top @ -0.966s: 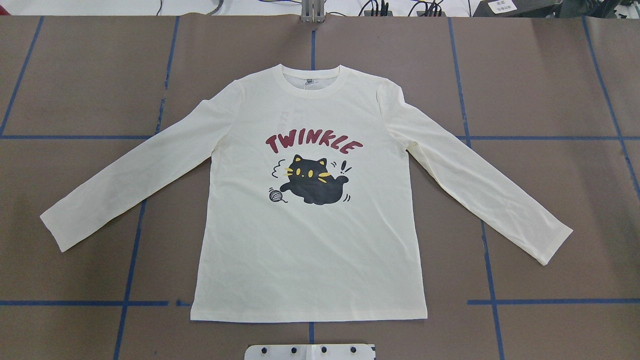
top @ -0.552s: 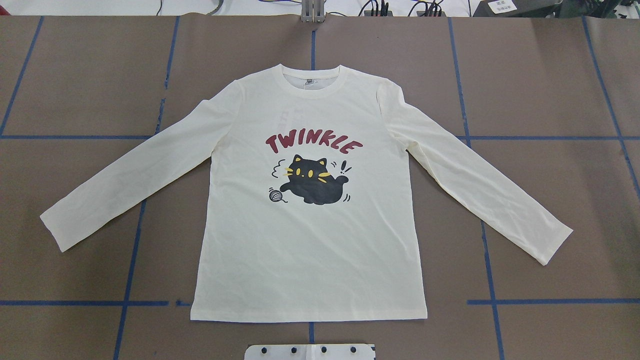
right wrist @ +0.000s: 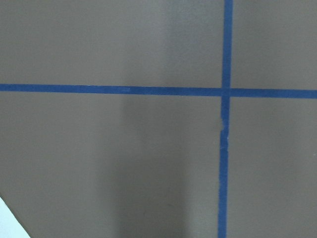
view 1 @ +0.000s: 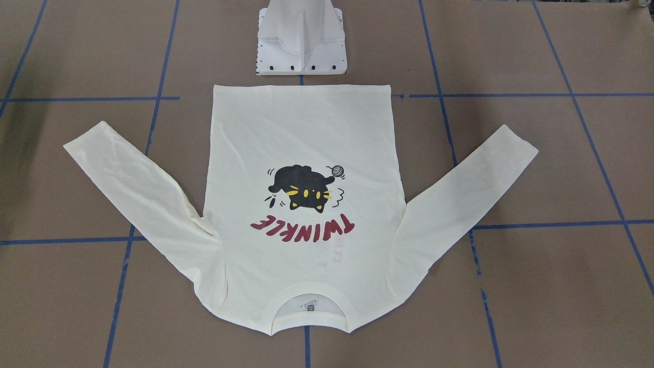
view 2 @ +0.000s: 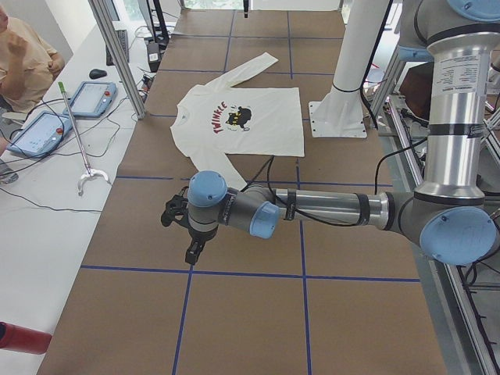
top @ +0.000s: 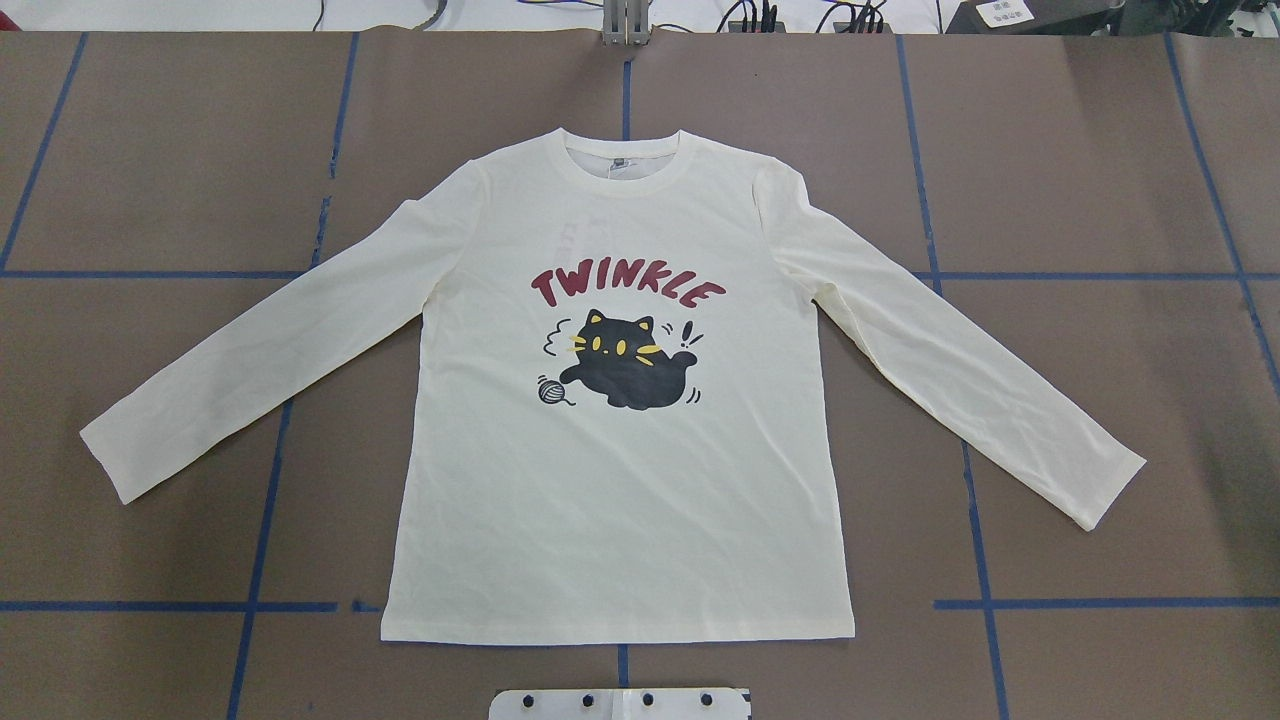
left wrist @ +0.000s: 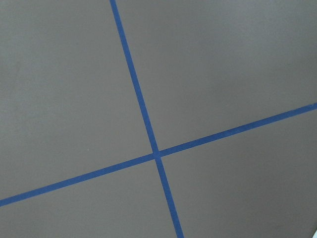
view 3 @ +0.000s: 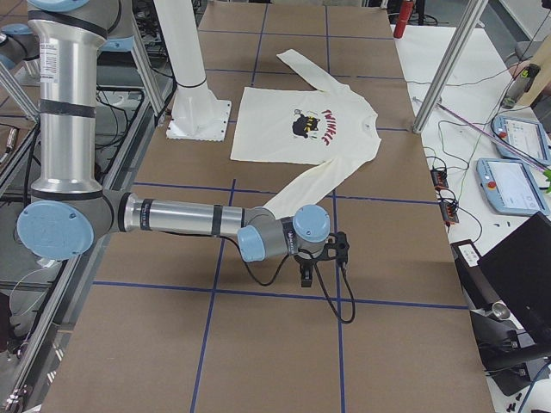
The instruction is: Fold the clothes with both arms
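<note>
The left arm (view 2: 328,207) hangs high over bare table (top: 150,150) beyond the left cuff. Whether the left fingers (view 2: 192,251) are apart or together cannot be told. The shirt (top: 620,500) lies flat at the table centre, print up and collar away from the robot, with both sleeves splayed outward. The right arm (view 3: 172,215) hovers beyond the right cuff, and the state of the right fingers (view 3: 306,274) cannot be told either. Risks: the thin fabric lies flush, so a shallow pinch may slip off or catch one layer only. Unequal lift between the arms would skew the fold.
</note>
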Controlling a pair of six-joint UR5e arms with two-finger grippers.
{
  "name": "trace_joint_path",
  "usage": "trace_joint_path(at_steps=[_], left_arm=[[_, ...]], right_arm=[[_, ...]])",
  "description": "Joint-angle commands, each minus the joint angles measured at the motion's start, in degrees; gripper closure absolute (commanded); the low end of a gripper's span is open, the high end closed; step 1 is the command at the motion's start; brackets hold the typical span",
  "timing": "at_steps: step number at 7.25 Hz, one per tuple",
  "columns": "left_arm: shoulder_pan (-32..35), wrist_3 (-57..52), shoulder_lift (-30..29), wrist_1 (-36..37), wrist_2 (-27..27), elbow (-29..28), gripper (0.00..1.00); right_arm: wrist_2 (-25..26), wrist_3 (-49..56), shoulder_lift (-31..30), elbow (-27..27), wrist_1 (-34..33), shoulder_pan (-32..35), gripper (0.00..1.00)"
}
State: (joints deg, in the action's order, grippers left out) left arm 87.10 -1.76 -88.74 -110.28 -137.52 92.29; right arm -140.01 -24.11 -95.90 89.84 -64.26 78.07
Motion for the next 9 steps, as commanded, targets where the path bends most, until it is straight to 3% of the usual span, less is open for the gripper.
trace_joint_path(at_steps=[1,3,4,5,9], left_arm=[[-0.35,0.01,-0.03,-0.81,-3.01,-0.09,0.00],[-0.70,0.18,-0.12,-0.81,-3.10,-0.18,0.00],[-0.70,0.09,-0.12,-0.81,-3.19,-0.18,0.00],[-0.88,0.09,-0.12,-0.81,-3.10,-0.26,0.00],[-0.97,0.09,-0.03,-0.81,-3.10,-0.26,0.00]], right_arm=[[3.13,-32.63,-2.71,0.60,20.43,-12.53,0.00],[8.68,-42.03,-4.29,4.71,22.25,-20.12,0.04],[8.70,-49.12,-5.00,6.30,22.34,-21.45,0.13],[8.78,-55.54,-5.00,7.36,22.42,-23.21,0.29],[15.20,-54.21,-9.29,9.12,22.60,-31.74,0.29]])
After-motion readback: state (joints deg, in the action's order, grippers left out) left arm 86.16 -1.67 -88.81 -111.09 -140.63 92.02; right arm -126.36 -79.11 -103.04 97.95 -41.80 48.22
